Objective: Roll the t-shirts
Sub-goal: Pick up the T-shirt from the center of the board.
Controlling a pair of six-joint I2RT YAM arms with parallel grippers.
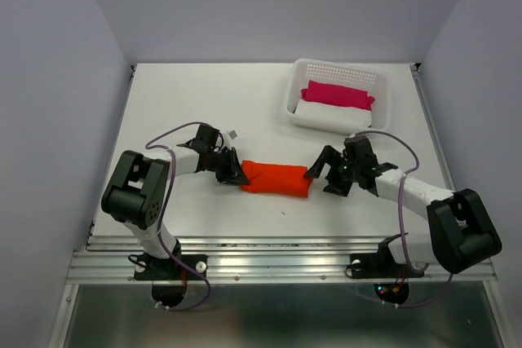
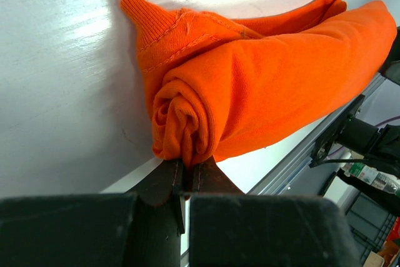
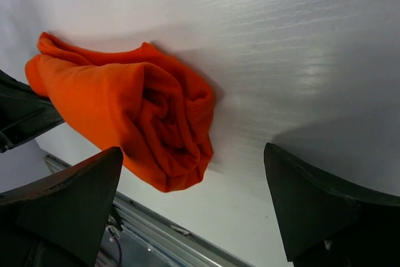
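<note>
As the t-shirt (image 1: 276, 178) lies rolled | colour: orange-red | ends: spiral folds

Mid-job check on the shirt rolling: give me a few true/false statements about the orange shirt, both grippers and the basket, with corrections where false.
1. The orange t-shirt lies rolled up on the table. True.
2. The left gripper is open and clear of the shirt. False: it is shut, pinching fabric at the roll's spiral end.
3. The right gripper is clamped on the roll. False: its jaws stand wide open at the roll's other end, gripping nothing.
4. A pink bundle sits in the white basket. True.
</note>
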